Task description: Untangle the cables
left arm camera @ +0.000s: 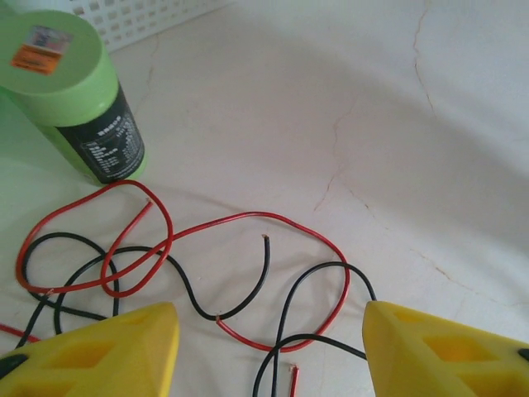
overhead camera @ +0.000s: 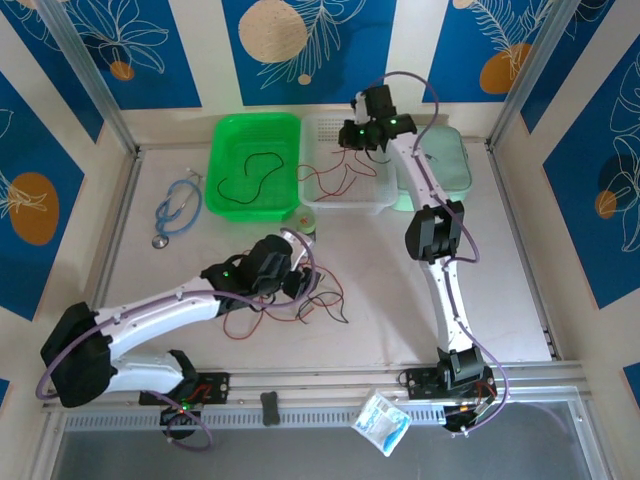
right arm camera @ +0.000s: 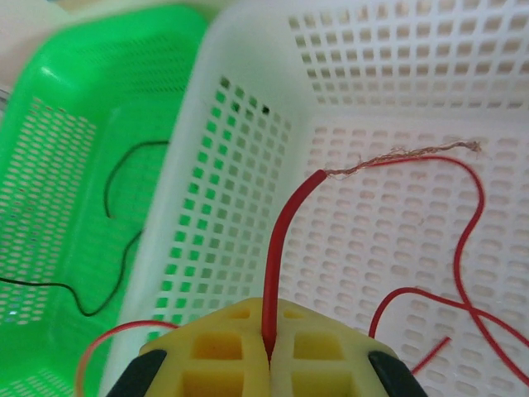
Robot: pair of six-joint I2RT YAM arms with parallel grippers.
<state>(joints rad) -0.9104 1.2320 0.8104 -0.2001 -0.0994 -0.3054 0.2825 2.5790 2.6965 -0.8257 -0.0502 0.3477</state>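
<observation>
1. The tangle of red and black cables (left arm camera: 168, 244) lies on the tabletop (left arm camera: 372, 124) beneath the left gripper (left arm camera: 269, 331), which is partly open and empty. Closing here could pinch crossed strands together.
2. One red cable (right arm camera: 279, 240) is clamped in the closed right gripper (right arm camera: 269, 343) over the white basket (right arm camera: 397, 66). Its tail may snag the rim.
3. A dragged loop could topple the green bottle (left arm camera: 83, 116).

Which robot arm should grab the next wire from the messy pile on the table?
Left, probably. The left gripper hangs open right above the tangled cables, while the right gripper is shut on a red cable over the white basket.
</observation>
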